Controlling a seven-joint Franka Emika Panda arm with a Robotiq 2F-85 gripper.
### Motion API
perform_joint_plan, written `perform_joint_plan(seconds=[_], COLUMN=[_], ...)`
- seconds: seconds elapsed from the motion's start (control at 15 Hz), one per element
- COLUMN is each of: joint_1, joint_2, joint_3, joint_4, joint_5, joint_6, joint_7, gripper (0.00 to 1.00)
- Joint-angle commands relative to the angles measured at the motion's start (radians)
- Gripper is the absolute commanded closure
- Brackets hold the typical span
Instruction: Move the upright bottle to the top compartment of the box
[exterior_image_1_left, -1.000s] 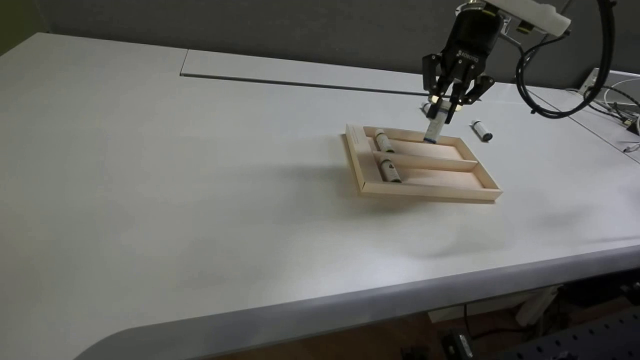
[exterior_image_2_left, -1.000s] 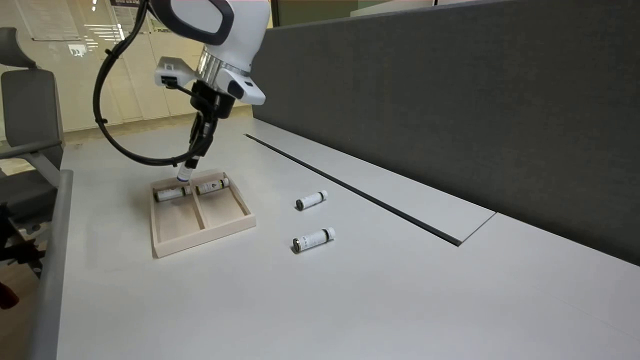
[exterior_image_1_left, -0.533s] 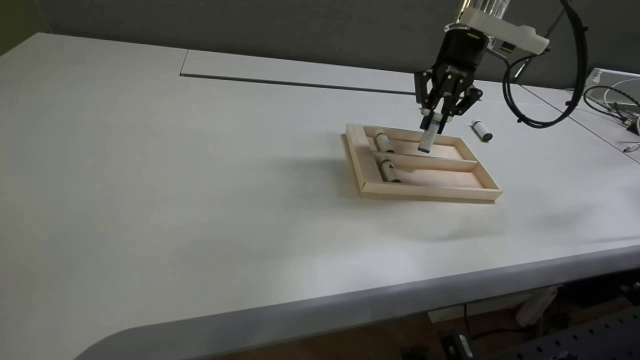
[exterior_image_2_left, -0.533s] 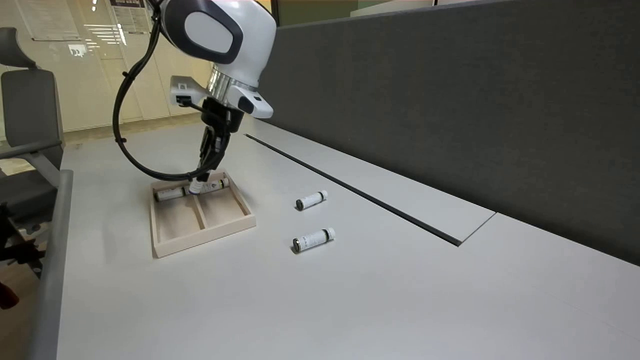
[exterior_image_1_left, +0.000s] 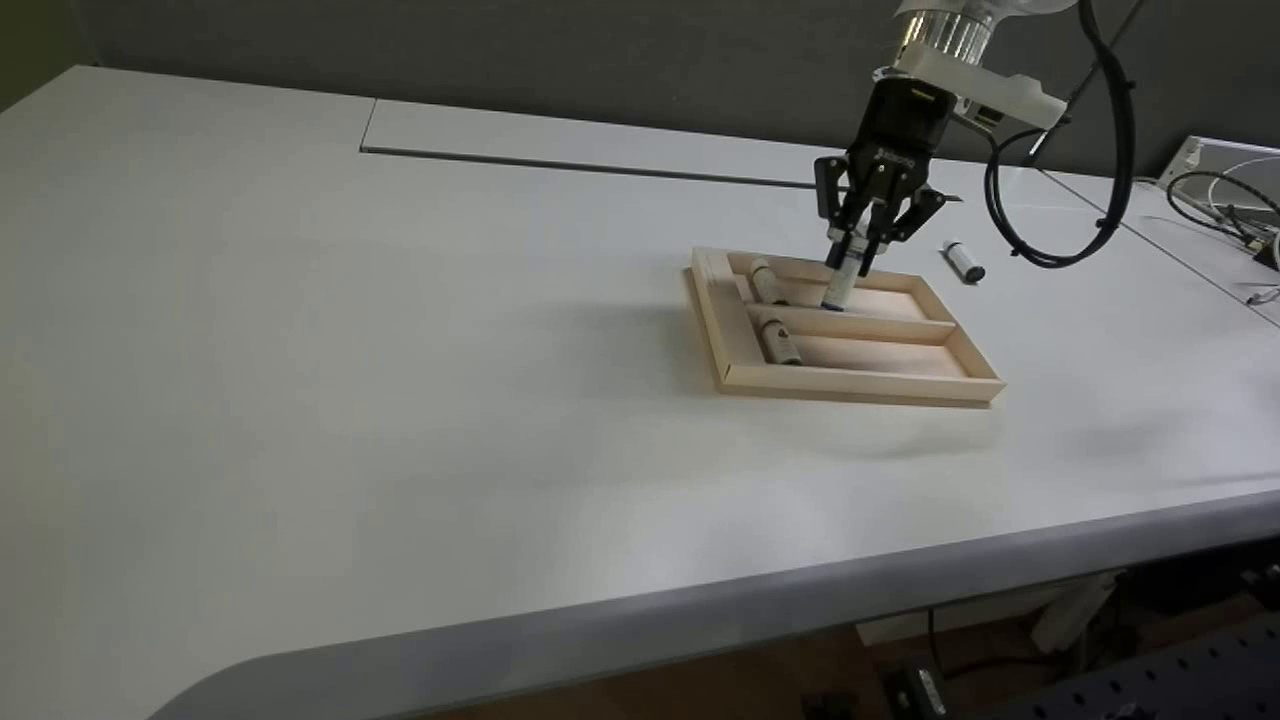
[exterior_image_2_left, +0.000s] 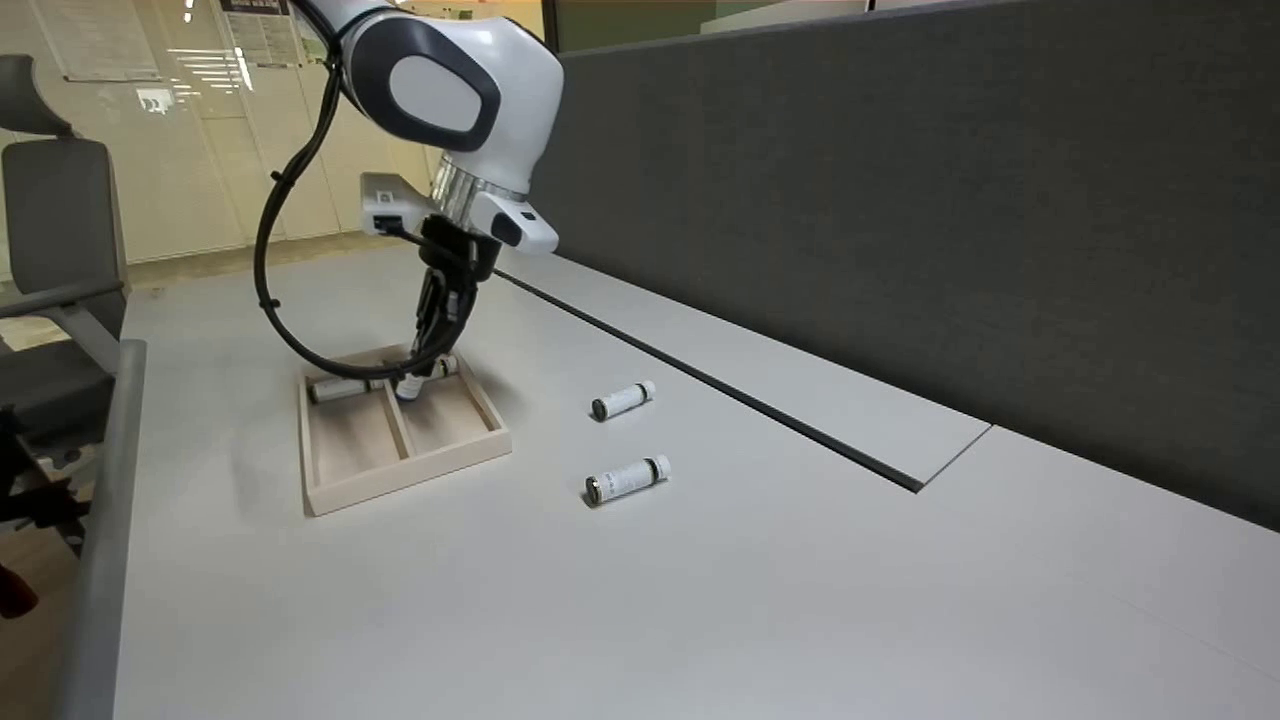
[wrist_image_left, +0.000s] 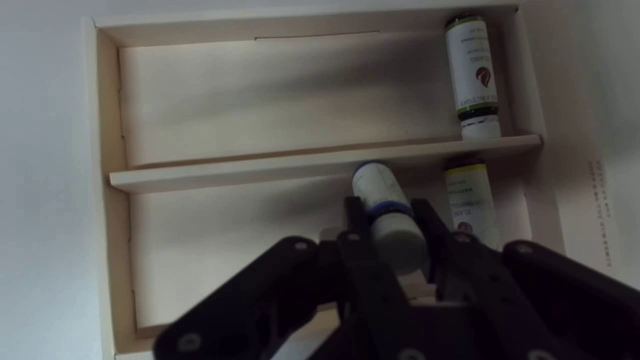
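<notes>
The bottle (wrist_image_left: 379, 185), white-labelled with blue bands and a pale cap, is pinched near its cap between the fingers of my gripper (exterior_image_1_left: 849, 268). It leans, cap end up, its lower end beside the slat (wrist_image_left: 325, 162) of the pale wooden box (exterior_image_1_left: 860, 382). In both exterior views it hangs over or into the top compartment (exterior_image_1_left: 888, 304), the far slot; I cannot tell whether it touches the floor there. One more bottle (exterior_image_1_left: 768, 283) lies at the end of that compartment, beside the gripper in the wrist view.
A further bottle (wrist_image_left: 472, 75) lies at the same end of the near compartment. Two loose bottles, a farther one (exterior_image_2_left: 623, 401) and a nearer one (exterior_image_2_left: 627, 480), lie on the white table outside the box. A grey partition (exterior_image_2_left: 900, 220) rises behind the table.
The gripper has come down with the bottle, from above the box's far rim to low in the top compartment, close to the slat. The box and the other bottles have stayed put.
</notes>
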Motion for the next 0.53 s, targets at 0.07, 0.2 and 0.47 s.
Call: perform_joint_plan(seconds=[0.07,0.2,0.47], joint_1=[0.016,0.025,0.052], joint_2=[0.038,0.045,0.040], joint_3=[-0.006,-0.008,-0.017], joint_4=[0.036,0.035,0.018], joint_5=[-0.033,-0.052,-0.103], joint_6=[0.027,0.046,0.102], joint_7=[0.023,0.028,0.040], gripper=[0.93,0.93,0.33])
